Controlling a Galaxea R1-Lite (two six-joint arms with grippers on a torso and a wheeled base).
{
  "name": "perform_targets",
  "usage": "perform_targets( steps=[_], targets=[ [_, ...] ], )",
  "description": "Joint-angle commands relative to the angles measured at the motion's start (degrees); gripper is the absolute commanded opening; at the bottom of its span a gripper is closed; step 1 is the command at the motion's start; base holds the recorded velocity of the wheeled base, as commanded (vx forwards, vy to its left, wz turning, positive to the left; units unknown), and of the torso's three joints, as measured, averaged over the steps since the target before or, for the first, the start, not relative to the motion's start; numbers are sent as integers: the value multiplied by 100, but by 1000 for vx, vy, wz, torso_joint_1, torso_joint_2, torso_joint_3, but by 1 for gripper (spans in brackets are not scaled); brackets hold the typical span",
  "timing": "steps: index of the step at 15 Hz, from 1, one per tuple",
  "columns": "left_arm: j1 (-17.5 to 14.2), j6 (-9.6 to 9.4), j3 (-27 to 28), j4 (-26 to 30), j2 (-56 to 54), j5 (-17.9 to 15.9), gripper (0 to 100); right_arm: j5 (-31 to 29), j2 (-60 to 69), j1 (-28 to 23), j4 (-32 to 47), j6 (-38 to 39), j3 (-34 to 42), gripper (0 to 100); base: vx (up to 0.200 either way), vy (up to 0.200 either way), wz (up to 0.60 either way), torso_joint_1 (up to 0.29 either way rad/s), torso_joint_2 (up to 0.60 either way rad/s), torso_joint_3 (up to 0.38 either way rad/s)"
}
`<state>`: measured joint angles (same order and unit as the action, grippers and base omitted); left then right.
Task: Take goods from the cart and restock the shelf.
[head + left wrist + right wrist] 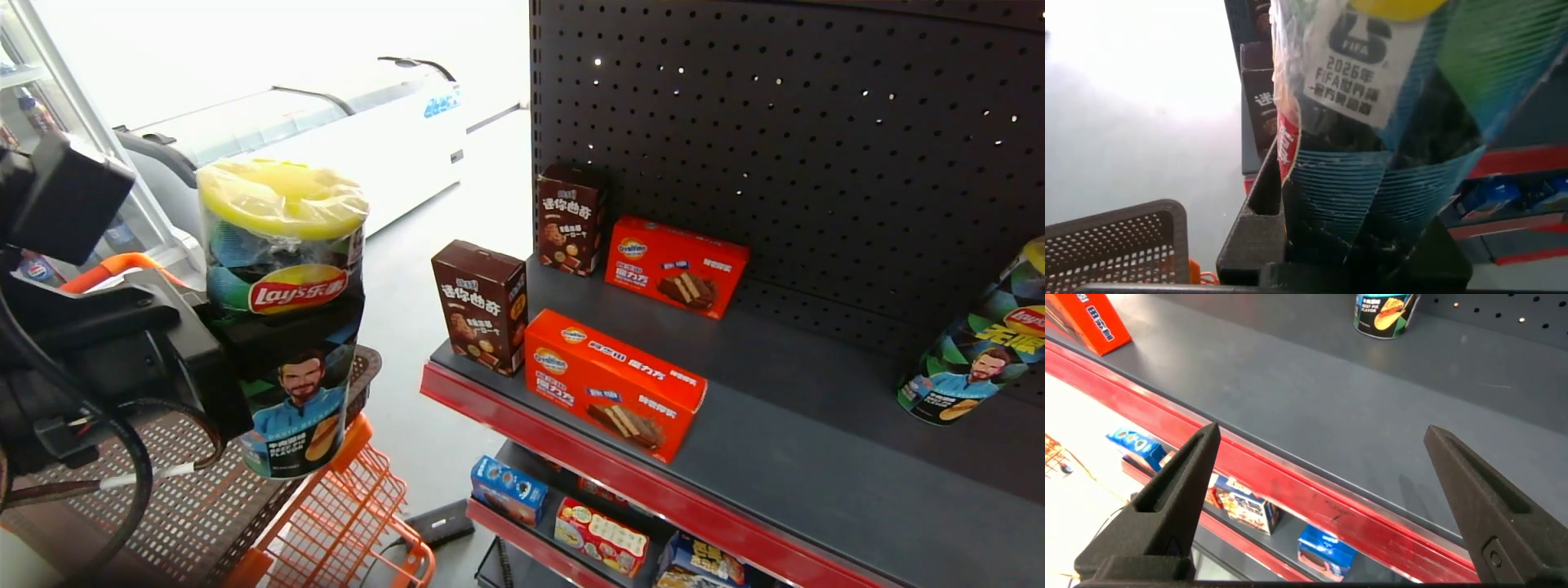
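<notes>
My left gripper [245, 359] is shut on a chips can [282, 269] with a yellow lid, held upright above the orange cart [326, 523], left of the shelf [784, 425]. In the left wrist view the can [1372, 122] sits between the black fingers [1256, 224]. My right gripper [1327, 514] is open with nothing between its fingers, hovering over the shelf's red front edge [1315, 498]. A second chips can [980, 351] stands at the shelf's back right, against the pegboard; the right wrist view shows that can [1384, 314] too.
Two brown boxes [482, 306] [570, 219] and two orange boxes [612, 384] [676, 265] stand on the shelf's left part. The lower shelves hold small packs [600, 535]. A white freezer [343, 131] stands behind. The middle of the shelf top [800, 392] is bare.
</notes>
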<state>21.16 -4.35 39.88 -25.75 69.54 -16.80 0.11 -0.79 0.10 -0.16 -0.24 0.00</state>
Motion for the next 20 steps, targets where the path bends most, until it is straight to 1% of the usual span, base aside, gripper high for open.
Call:
perform_targets(
  steps=[1,2,5,8,10,13,19,20],
  targets=[
    [90,-4,249,-9,394,-52,0,7,0,-1,-2,-2,0,100,0,0,0,0,0,0],
    [204,-4,469,-9,614,-8,0,7,-9,-1,7,-2,0,100,0,0,0,0,0,0],
    [362,-13,961,-9,939,89,0,-2,0,-1,-2,7,0,100,0,0,0,0,0,0],
    [494,-13,961,-9,948,80,0,-2,0,-1,-2,16,0,100,0,0,0,0,0,0],
    [494,-13,996,-71,948,28,0,7,0,-1,-2,7,0,100,0,0,0,0,0,0],
    [582,-13,996,-176,957,10,0,7,0,-1,-2,-11,0,100,0,0,-600,-2,5,5],
    [617,-13,1093,-185,974,1,0,7,0,-1,-2,-11,0,100,0,0,-600,8,3,2],
    [617,-13,1101,-185,983,1,0,7,0,-1,-2,-11,0,100,0,0,0,0,0,0]
  ],
)
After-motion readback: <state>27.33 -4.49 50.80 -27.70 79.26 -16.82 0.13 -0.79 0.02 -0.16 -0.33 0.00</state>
